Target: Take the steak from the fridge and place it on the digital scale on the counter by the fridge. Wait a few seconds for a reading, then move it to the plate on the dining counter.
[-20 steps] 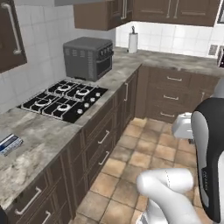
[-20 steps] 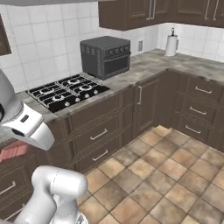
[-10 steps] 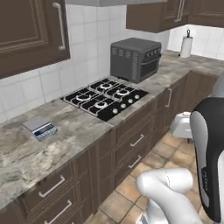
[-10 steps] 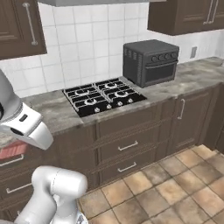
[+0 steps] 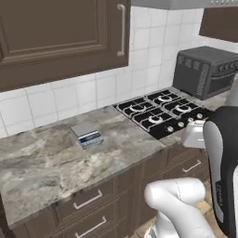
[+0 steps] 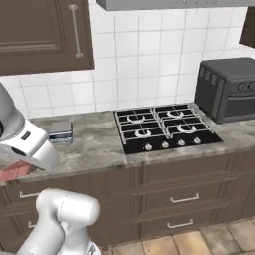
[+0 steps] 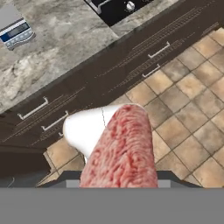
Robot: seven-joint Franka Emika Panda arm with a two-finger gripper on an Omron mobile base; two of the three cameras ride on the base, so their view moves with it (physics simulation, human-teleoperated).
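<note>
Steak (image 7: 121, 151) sat right in my hand view, a mottled pinkish-red slab running up from between the fingers, so I read the gripper (image 7: 118, 183) as clamped on its near end, though the tips themselves were hidden behind the meat. From the right base view I caught a red sliver of it low at the left edge, under the white wrist. It hung out over the tiled floor (image 7: 188, 87), in front of the brown drawers (image 7: 87, 92), not yet above the marble counter (image 5: 42, 162). My call: light, soft, slick raw meat that could sag or slide, so a firm hold across the middle would have served better than the end. The digital scale (image 5: 86, 135) waited flat on the counter, beside the hob (image 5: 160, 111), well apart from the steak
</note>
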